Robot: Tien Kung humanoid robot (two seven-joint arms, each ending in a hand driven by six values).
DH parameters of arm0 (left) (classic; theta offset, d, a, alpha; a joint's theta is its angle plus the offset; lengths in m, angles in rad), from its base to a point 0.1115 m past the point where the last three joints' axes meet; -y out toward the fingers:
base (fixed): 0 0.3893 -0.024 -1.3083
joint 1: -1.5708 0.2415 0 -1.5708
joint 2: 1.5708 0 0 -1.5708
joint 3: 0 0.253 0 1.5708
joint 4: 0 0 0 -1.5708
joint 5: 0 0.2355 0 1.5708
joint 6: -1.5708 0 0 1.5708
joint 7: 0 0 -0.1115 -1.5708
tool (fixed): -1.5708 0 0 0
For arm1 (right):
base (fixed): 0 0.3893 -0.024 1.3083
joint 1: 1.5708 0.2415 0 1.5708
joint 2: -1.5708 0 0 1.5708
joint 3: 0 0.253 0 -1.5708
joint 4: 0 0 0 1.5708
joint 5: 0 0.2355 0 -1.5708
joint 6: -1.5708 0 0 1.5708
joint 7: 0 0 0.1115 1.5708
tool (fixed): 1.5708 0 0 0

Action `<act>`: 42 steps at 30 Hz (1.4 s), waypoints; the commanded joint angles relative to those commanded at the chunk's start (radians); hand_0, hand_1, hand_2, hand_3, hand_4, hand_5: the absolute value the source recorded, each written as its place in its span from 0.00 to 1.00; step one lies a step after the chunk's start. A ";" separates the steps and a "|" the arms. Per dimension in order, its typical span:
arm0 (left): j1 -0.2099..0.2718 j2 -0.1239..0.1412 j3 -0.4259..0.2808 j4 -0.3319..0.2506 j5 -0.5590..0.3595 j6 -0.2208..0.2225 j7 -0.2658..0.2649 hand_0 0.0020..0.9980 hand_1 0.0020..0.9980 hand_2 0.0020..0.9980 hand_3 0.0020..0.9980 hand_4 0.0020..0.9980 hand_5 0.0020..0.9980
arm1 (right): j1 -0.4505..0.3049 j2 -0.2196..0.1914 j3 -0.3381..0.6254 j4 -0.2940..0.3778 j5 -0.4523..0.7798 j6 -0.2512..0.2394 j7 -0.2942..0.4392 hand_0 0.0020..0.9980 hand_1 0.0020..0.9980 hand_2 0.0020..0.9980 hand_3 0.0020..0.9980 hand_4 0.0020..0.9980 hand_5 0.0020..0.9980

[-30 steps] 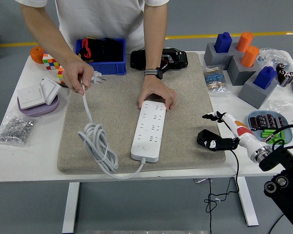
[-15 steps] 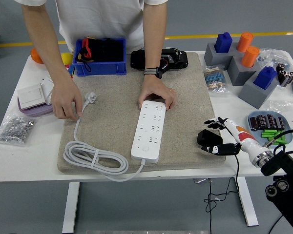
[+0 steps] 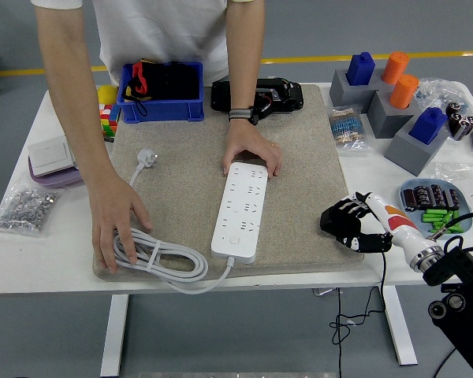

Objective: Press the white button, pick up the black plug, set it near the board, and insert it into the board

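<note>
the white power board (image 3: 239,211) lies on the grey mat (image 3: 299,169) in the middle of the table (image 3: 55,256). its white button (image 3: 235,236) is near the end closest to the robot. a person's hand (image 3: 253,151) holds the far end still, and their other hand (image 3: 120,226) rests on the coiled white cord (image 3: 162,258). the right robot hand (image 3: 348,223) hangs at the mat's right edge, fingers curled around a black plug. i see the black plug, and also a white plug (image 3: 146,157). to press well, i think one finger should poke out and come straight down on the button.
</note>
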 joint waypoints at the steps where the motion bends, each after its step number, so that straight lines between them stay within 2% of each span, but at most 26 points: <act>1: 0.000 0.000 0.000 0.000 0.000 0.000 0.000 0.77 0.71 0.66 0.73 0.65 0.53 | 0.000 0.000 -0.003 -0.001 0.002 -0.005 0.005 0.52 0.49 0.50 0.57 0.83 0.00; 3: 0.000 0.000 0.000 0.000 0.001 0.000 0.000 0.77 0.71 0.66 0.73 0.65 0.53 | 0.001 -0.001 -0.009 -0.003 0.006 -0.011 0.012 0.52 0.49 0.50 0.57 0.83 0.00; 4: 0.000 0.000 0.000 0.000 0.001 0.000 0.000 0.77 0.71 0.66 0.73 0.65 0.52 | 0.000 -0.001 -0.011 -0.003 0.007 -0.012 0.015 0.46 0.38 0.36 0.51 0.85 0.00; 9: 0.001 -0.001 0.002 0.000 -0.001 -0.001 -0.001 0.77 0.71 0.66 0.73 0.65 0.52 | -0.004 -0.001 -0.025 0.007 0.013 -0.015 0.025 0.46 0.38 0.36 0.51 0.85 0.00; 10: 0.001 -0.001 0.002 0.000 -0.002 -0.001 -0.001 0.77 0.71 0.66 0.73 0.65 0.52 | -0.006 -0.001 -0.029 0.017 0.016 -0.017 0.030 0.43 0.32 0.33 0.51 0.80 0.00; 14: 0.002 0.000 -0.002 0.000 0.002 -0.001 0.000 0.77 0.71 0.66 0.73 0.65 0.52 | 0.000 0.000 -0.036 0.056 0.023 -0.023 0.032 0.43 0.32 0.33 0.51 0.80 0.00; 23: 0.003 0.003 -0.002 0.000 0.002 -0.002 0.001 0.77 0.71 0.66 0.73 0.65 0.52 | 0.073 0.016 -0.093 0.126 0.024 -0.023 -0.013 0.44 0.32 0.32 0.52 0.77 0.00; 28: 0.004 0.005 -0.001 0.000 0.002 -0.002 0.001 0.77 0.71 0.66 0.73 0.65 0.52 | 0.131 0.033 -0.159 0.112 0.018 -0.004 -0.051 0.44 0.32 0.31 0.52 0.77 0.00; 34: 0.007 0.007 -0.006 0.000 0.007 -0.002 0.003 0.77 0.71 0.66 0.73 0.65 0.52 | 0.162 0.045 -0.213 0.090 0.014 0.002 -0.067 0.44 0.31 0.31 0.52 0.77 0.00; 42: 0.009 0.009 -0.004 0.000 0.008 -0.001 0.005 0.77 0.71 0.66 0.73 0.65 0.52 | 0.199 0.066 -0.260 0.060 0.004 -0.028 -0.091 0.44 0.31 0.31 0.52 0.77 0.00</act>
